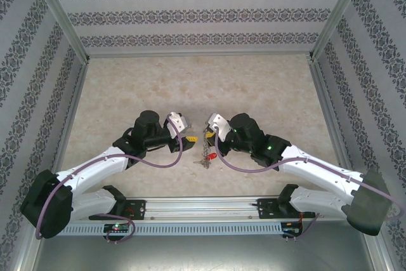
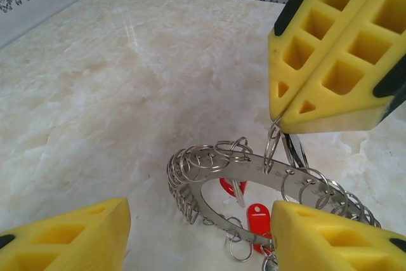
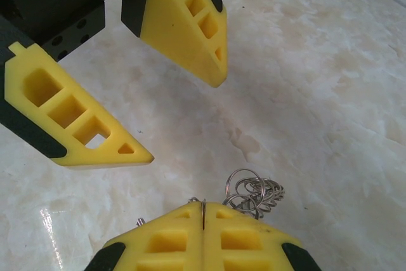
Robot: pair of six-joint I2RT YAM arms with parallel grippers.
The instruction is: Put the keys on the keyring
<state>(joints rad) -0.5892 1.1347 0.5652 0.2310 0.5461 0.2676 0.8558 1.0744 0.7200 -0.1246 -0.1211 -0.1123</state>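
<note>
- Right gripper [image 2: 287, 117] is clenched on a wire loop of the keyring [image 2: 254, 179], holding it tilted over the table [image 2: 95, 93] (red keys [image 2: 257, 218] lie under it).
- Left gripper [image 3: 184, 118] hovers released beside it; the next move probably calls for a precise pinch on one loop.

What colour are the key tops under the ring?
Red. The key tops show best in the left wrist view.
</note>
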